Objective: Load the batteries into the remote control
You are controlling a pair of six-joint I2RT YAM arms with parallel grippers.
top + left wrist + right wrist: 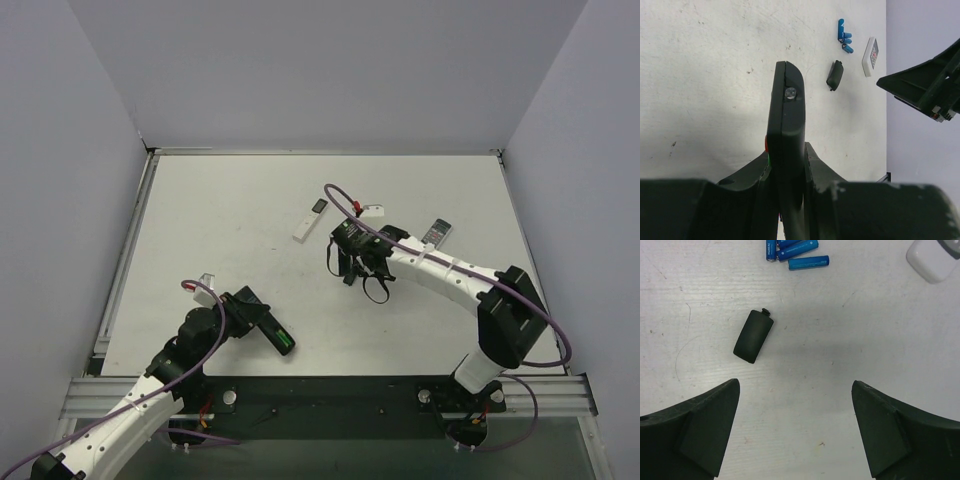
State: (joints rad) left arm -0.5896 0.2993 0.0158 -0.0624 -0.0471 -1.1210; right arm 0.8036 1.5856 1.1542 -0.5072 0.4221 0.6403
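Note:
My left gripper is shut on the long black remote control and holds it near the table's front left. In the left wrist view the remote stands edge-on between the fingers, with red and green bits on its left side. A green patch shows at the remote's free end; I cannot tell if it is the green batteries. No loose green cells are in view. My right gripper hovers open and empty over mid-table. A black battery cover lies just ahead of its left finger.
Several blue cells lie beyond the cover, also seen in the left wrist view. A short white remote with a grey keypad lies right of the right gripper. A white stick remote lies behind.

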